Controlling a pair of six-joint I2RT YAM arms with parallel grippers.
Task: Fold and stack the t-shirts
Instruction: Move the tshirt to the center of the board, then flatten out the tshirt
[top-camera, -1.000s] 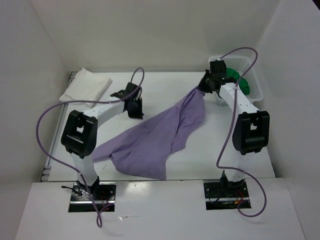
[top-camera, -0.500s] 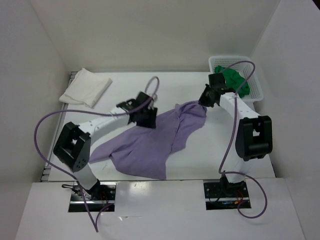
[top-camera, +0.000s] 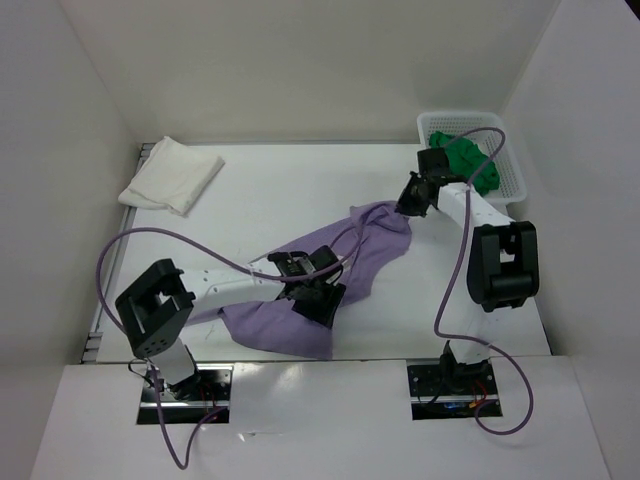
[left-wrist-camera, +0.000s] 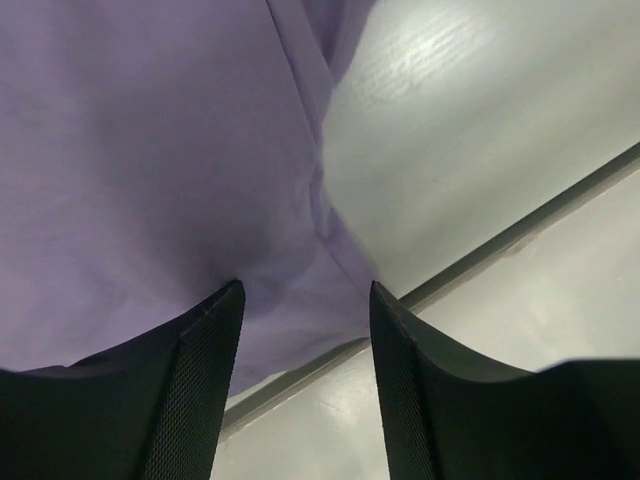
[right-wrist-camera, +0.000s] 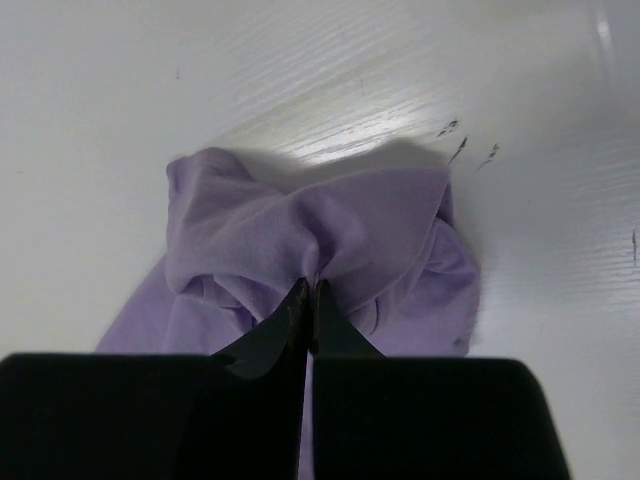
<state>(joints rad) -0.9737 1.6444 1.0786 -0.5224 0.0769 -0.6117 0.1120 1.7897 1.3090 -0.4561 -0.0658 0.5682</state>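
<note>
The right fingers (right-wrist-camera: 290, 330) are clamped on a bunched corner of the purple shirt (top-camera: 375, 240). The left fingers (left-wrist-camera: 205, 375) stand open over its near edge, gripping nothing.

The left gripper (left-wrist-camera: 305, 290) has its fingers apart above the lilac t-shirt (left-wrist-camera: 150, 150), which spreads ahead and to the left; the white table (left-wrist-camera: 470, 130) shows ahead on the right.

White desk (top-camera: 300, 190). Folded white t-shirt (top-camera: 172, 176) lay flat at the far-left corner. Lilac t-shirt (top-camera: 275, 332) lay spread and rumpled from the middle almost to the near edge, its far end bunched toward the right. White lattice basket (top-camera: 515, 178) sat in the far-right corner, well apart from the white t-shirt.
</note>
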